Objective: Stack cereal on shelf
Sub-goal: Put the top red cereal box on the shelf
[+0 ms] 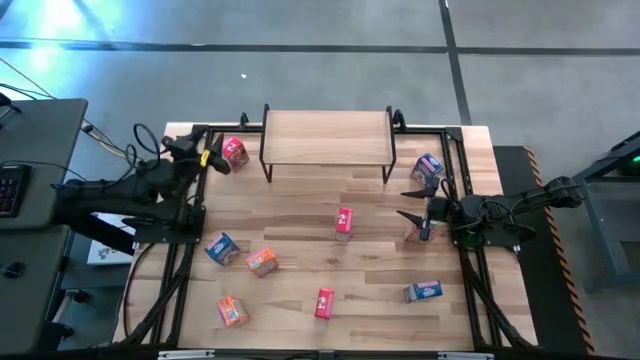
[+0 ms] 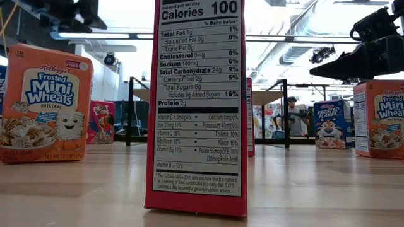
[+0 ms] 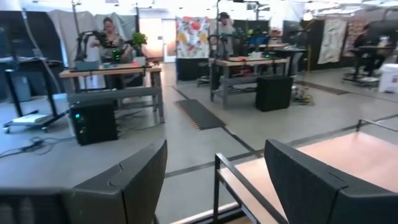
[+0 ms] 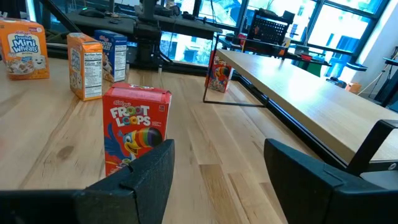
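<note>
The shelf [image 1: 327, 136] at the far edge of the surface [image 1: 300, 220] carried no cereal; stacking had not begun. All boxes lay scattered on the surface, including a red box [image 1: 344, 222] at centre and a blue box [image 1: 221, 248] near left. Left tool [image 1: 207, 157] hung open beside the shelf's left end, empty. Right tool [image 1: 417, 203] hung open at right, empty.
</note>
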`<state>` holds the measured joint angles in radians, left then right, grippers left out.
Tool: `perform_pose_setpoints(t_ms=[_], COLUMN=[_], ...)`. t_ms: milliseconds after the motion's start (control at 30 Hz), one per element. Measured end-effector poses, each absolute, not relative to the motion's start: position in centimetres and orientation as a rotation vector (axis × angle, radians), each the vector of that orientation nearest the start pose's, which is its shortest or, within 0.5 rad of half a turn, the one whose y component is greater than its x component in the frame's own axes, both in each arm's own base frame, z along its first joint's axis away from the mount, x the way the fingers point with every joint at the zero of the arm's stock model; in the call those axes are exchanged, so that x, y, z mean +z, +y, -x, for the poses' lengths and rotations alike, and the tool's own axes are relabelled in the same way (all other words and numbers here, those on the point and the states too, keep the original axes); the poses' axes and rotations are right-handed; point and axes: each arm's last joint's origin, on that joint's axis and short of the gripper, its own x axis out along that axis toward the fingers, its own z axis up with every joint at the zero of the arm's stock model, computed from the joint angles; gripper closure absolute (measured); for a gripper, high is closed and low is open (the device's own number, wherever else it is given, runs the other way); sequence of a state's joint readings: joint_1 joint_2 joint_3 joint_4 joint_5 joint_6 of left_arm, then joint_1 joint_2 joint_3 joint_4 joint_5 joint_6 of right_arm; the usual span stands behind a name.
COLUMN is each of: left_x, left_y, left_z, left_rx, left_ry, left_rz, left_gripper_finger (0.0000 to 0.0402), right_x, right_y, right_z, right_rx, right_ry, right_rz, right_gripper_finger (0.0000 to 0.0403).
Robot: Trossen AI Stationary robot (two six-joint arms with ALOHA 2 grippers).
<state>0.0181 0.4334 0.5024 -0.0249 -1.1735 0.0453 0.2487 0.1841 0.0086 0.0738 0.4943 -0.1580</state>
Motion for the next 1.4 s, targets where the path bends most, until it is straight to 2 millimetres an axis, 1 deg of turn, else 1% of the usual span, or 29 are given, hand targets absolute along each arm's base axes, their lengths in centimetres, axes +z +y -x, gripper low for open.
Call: perform_pose_setpoints(t_ms=[100,267,367,467,667,833,967,1400], left_x=[31.1,33.4,34.0,34.0,33.0,31.7,30.9,28.5], left_y=[3.3,4.6,5.8,7.0,9.4,10.9,11.9,13.5], left_z=[-10.6,-11.6,-12.2,-12.6,-12.6,-12.3,-12.4,-12.8], left_rx=[1.218,1.206,1.201,1.183,1.108,1.063,1.054,1.094], left_ry=[0.034,0.157,0.259,0.349,0.483,0.578,0.643,0.826], left_rz=[-0.015,-0.003,0.015,0.066,0.187,0.335,0.393,0.501], left_gripper_finger=[0.0140,0.0140,0.0140,0.0140,0.0140,0.0140,0.0140,0.0139], right_x=[15.9,15.9,15.9,15.9,15.9,15.9,15.9,15.9], right_y=[1.3,1.3,1.2,1.3,1.3,1.3,1.3,1.3], right_z=[-10.5,-10.5,-10.5,-10.5,-10.5,-10.5,-10.5,-10.5], right_rx=[-0.238,-0.237,-0.238,-0.238,-0.237,-0.238,-0.237,-0.237], right_ry=[0.114,0.114,0.114,0.114,0.114,0.114,0.114,0.114], right_rz=[0.194,0.194,0.194,0.194,0.194,0.194,0.194,0.194], right_gripper_finger=[0.0162,0.0162,0.0162,0.0162,0.0162,0.0162,0.0162,0.0162])
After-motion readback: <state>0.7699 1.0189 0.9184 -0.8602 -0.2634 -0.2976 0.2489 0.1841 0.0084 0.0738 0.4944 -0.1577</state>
